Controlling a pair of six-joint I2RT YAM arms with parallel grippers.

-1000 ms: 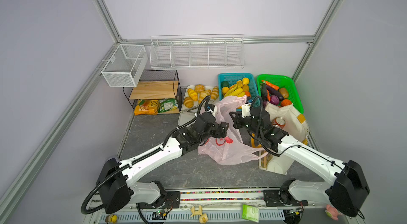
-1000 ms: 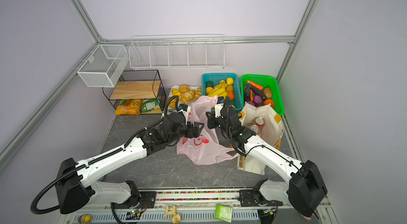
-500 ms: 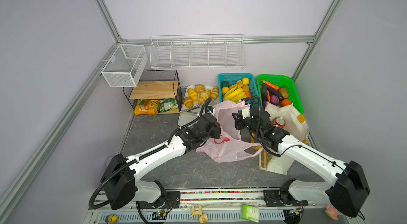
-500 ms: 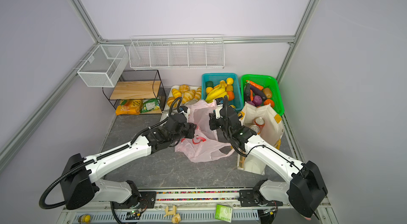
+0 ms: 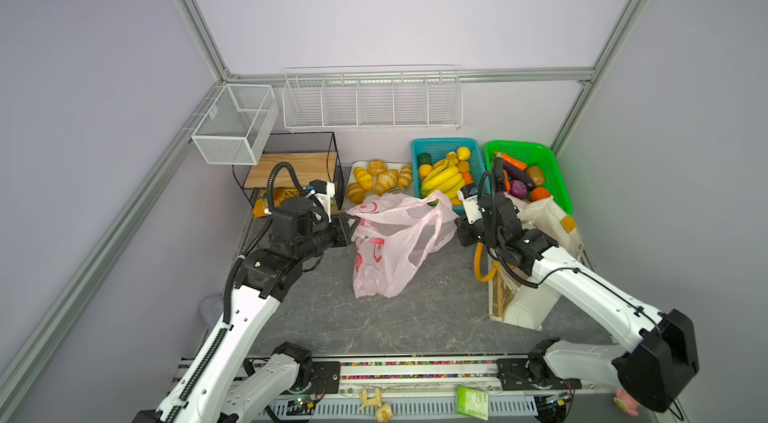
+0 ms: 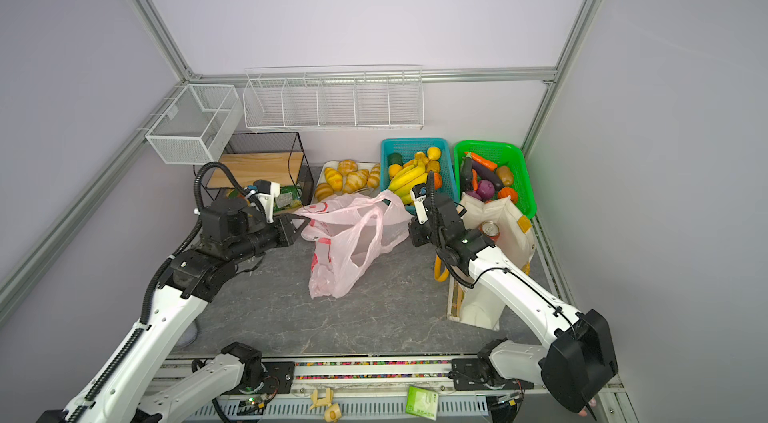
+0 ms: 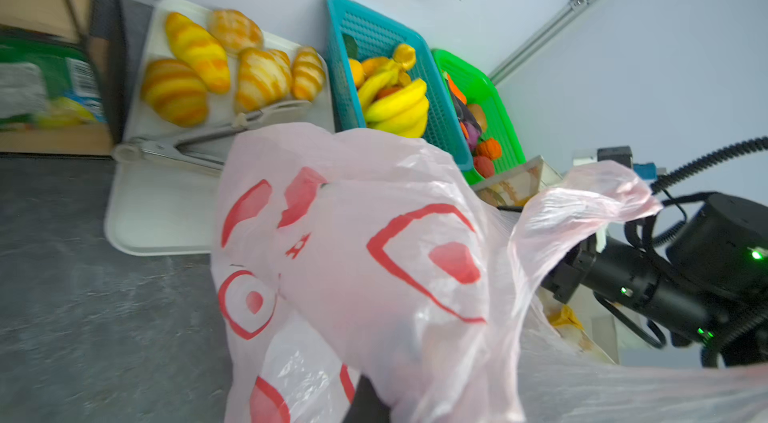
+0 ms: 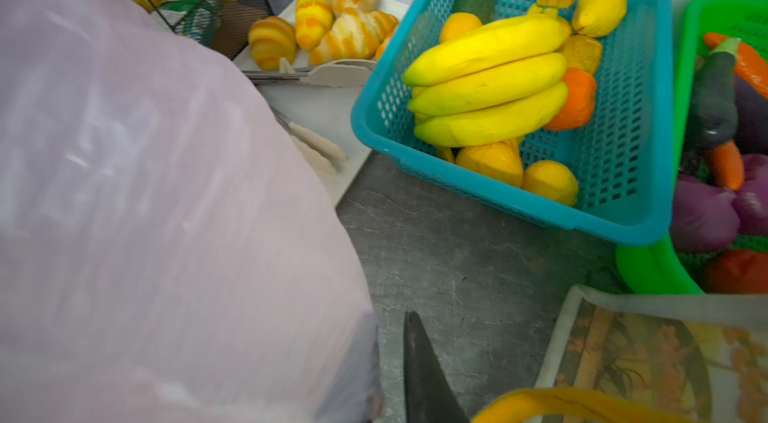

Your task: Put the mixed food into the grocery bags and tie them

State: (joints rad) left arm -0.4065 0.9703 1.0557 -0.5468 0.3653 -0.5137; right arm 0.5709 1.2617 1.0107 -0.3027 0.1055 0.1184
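Notably, in both top views the left gripper pinches the pink bag rim at centre frame. Left wrist: mouth spreads toward right gripper. Right wrist: its grip indeterminate; bananas remain in teal basket; loading appears next.

— Could the fingertips of the left gripper be seen?
— No. In both top views the film of the pink plastic bag swallowed them, and the left wrist view showed only a dark sliver at the picture's edge.
— And the right gripper?
— Its wrist view showed one dark finger; the blurred bag covered the other, so its grip could not be told.
— What lay inside the bag?
— Too cloudy to tell. The right arm hid part of the canvas tote, where only the top of a can showed.
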